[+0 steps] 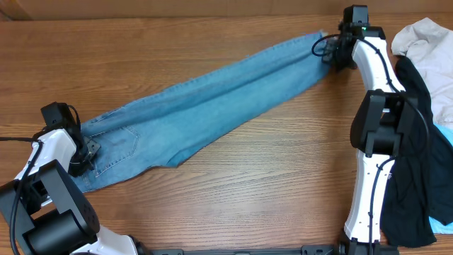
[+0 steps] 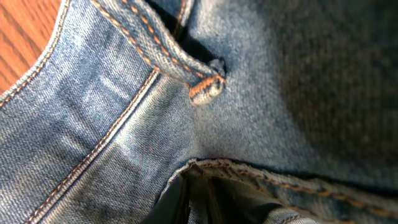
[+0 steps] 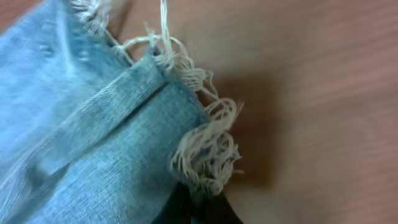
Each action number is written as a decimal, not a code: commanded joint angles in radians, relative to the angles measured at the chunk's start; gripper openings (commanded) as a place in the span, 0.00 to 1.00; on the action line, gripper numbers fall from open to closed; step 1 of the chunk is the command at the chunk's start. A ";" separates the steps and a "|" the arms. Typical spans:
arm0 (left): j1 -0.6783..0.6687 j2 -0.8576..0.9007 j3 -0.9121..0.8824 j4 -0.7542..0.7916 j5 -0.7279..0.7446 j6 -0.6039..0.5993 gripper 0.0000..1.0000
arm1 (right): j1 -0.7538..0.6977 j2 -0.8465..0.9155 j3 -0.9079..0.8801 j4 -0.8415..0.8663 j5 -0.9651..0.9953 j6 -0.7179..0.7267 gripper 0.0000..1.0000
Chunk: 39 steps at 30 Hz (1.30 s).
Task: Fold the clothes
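Our right gripper point(image 1: 334, 55) is clamped shut on the frayed ankle hem point(image 3: 205, 155) of the jeans point(image 1: 212, 99). Only its wrist view shows the loose white threads curling over the dark fingertips point(image 3: 221, 214). Our left gripper point(image 1: 86, 152) is pinched on the waist end. There its wrist view gives orange stitching point(image 2: 118, 124) and denim bunching into the jaws, too fine to see from overhead. The overhead alone shows the whole garment: 1 long diagonal strip flat on the wooden table point(image 1: 269, 184), waist low at left, hems high at right, 1 back pocket point(image 1: 117, 145) facing up. A black garment point(image 1: 417, 163) and an off-white cloth point(image 1: 425, 39) lie at the right edge, apart from the jeans.
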<state>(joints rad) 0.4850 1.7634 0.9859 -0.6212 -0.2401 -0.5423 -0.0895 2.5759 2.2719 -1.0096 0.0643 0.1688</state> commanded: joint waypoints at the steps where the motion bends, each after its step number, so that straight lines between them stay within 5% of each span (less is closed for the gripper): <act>1: 0.013 0.015 -0.005 0.041 -0.030 0.072 0.14 | -0.038 0.014 -0.025 -0.128 0.186 0.099 0.04; 13: 0.040 0.015 0.222 0.042 0.015 0.121 0.12 | -0.107 -0.138 -0.025 -0.351 0.183 0.196 0.09; 16: 0.038 0.015 0.251 -0.010 0.077 0.129 0.12 | -0.113 -0.153 -0.025 -0.353 0.182 0.166 0.70; 18: 0.037 0.015 0.274 -0.049 0.142 0.152 0.12 | -0.116 -0.157 -0.025 -0.355 0.182 0.156 0.80; 22: 0.037 0.008 0.327 -0.145 0.231 0.155 0.11 | -0.117 -0.182 -0.025 -0.351 0.182 0.129 0.80; 27: 0.027 0.002 0.363 -0.268 0.381 0.207 0.09 | -0.096 -0.270 -0.025 -0.325 0.010 -0.105 0.71; 33: -0.039 0.002 0.334 -0.288 0.315 0.252 0.10 | -0.086 -0.268 -0.048 -0.340 -0.167 -0.233 0.74; 39: -0.074 0.003 0.283 -0.257 0.311 0.250 0.10 | -0.074 -0.268 -0.138 -0.338 -0.216 -0.242 0.56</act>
<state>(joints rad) 0.4236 1.7695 1.3060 -0.8906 0.0753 -0.3168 -0.1692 2.3260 2.1841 -1.3499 -0.0975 -0.0372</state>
